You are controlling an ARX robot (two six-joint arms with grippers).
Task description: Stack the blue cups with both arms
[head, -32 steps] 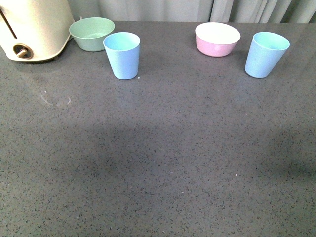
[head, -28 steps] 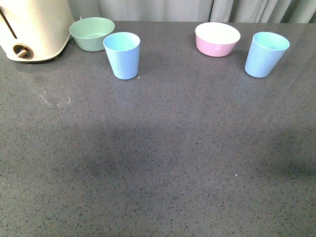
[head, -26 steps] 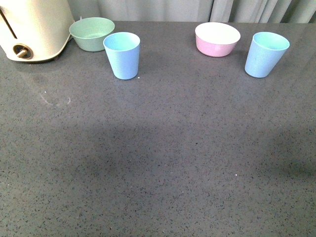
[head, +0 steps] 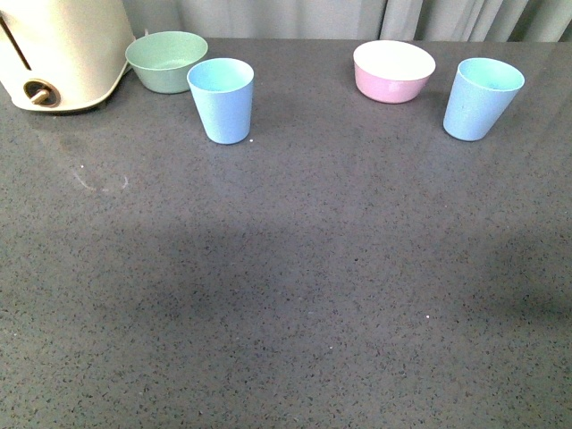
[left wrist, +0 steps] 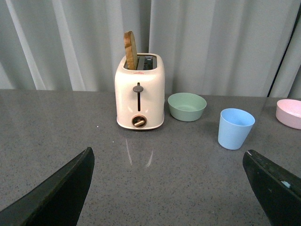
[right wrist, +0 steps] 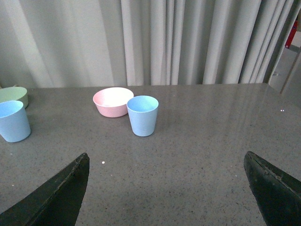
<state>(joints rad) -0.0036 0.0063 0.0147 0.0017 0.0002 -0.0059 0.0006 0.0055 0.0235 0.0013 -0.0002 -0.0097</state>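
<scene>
Cups [head: 220, 100] [head: 481, 98] stand upright, mouths up, well apart; left tool [left wrist: 167, 151] and right tool [right wrist: 166, 155] spread wide.

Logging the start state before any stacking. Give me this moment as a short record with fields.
left blue cup: upright, near the green bowl
right blue cup: upright, beside the pink bowl
stacked: no, cups stand well apart
left gripper: open, holding nothing
right gripper: open, holding nothing
other: toaster at the far left of the table
</scene>
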